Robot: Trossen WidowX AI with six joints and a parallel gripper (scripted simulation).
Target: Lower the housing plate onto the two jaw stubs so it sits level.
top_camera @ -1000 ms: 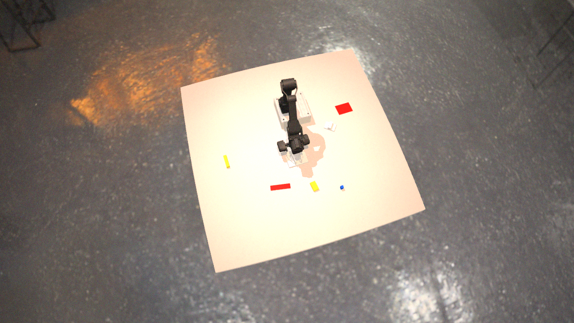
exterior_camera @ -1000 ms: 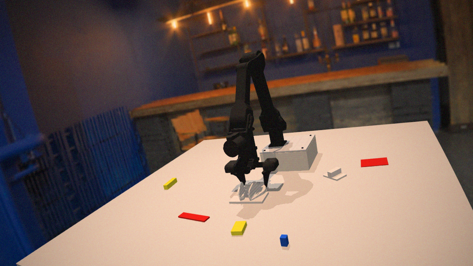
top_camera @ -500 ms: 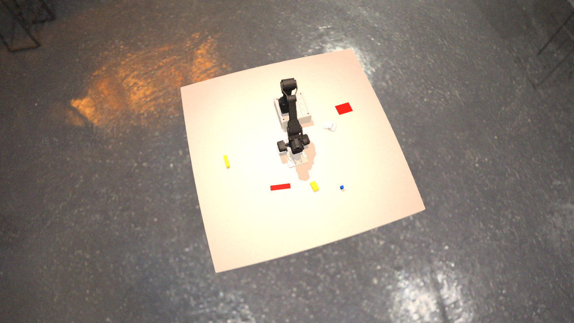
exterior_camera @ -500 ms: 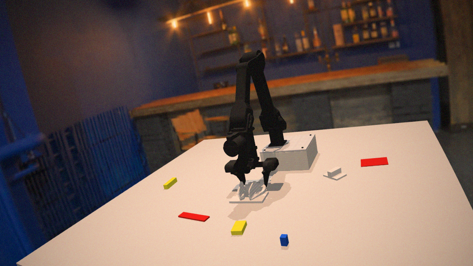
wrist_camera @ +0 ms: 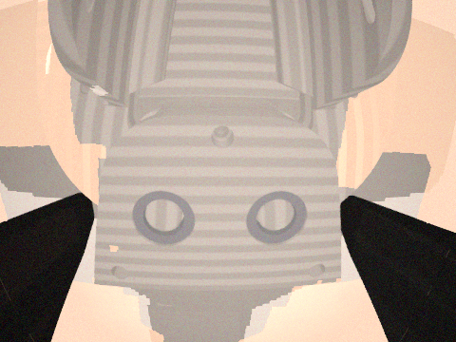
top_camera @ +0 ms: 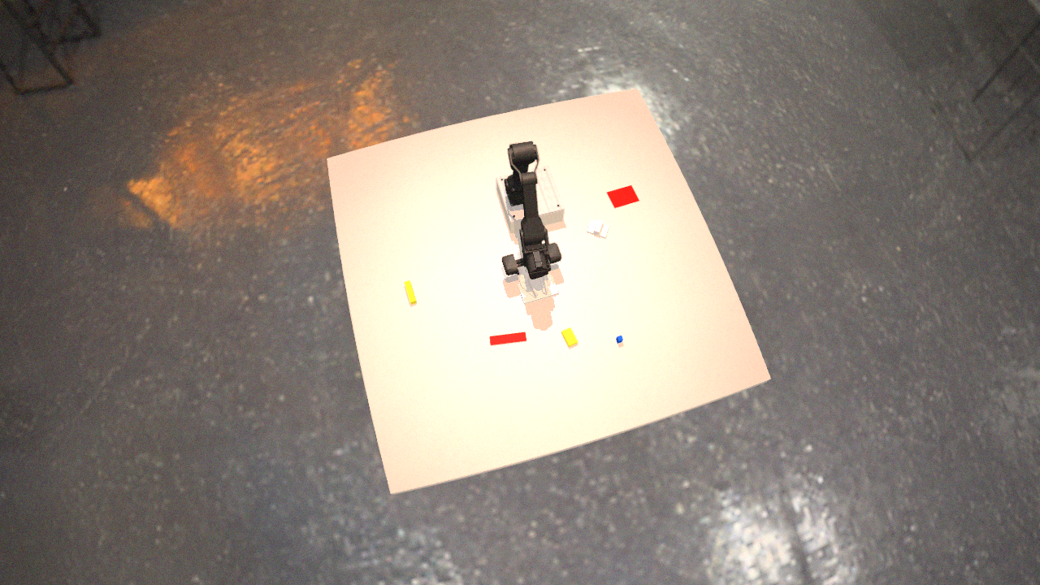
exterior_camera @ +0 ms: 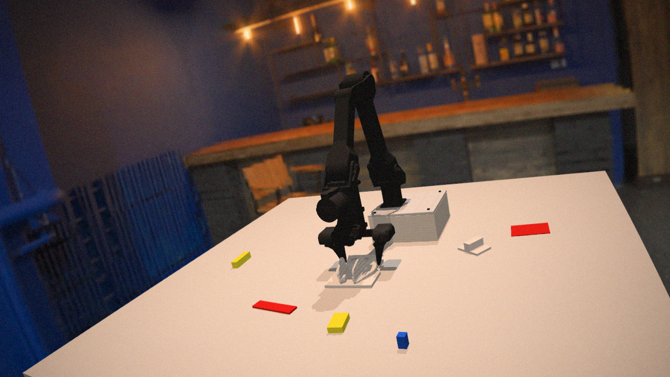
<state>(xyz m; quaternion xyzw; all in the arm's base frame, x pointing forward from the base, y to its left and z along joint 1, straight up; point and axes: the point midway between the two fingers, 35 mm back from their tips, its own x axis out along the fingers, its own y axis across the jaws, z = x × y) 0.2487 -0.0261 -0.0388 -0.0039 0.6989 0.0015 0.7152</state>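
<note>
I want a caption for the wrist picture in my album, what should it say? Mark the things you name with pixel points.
Two black fingertips spread open around a gray plate [wrist_camera: 220, 178] with two ringed round holes.

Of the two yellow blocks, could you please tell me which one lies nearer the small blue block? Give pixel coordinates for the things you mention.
The wider yellow block [top_camera: 569, 337] [exterior_camera: 337, 323]: it lies between the long red strip [top_camera: 507, 339] [exterior_camera: 274, 307] and the blue block [top_camera: 619, 340] [exterior_camera: 402, 340].

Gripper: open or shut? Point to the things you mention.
Open. In the wrist view the gripper's black fingers stand wide apart, one on each side of the striped grey plate [wrist_camera: 218, 166], and nothing is clamped between them.
</note>
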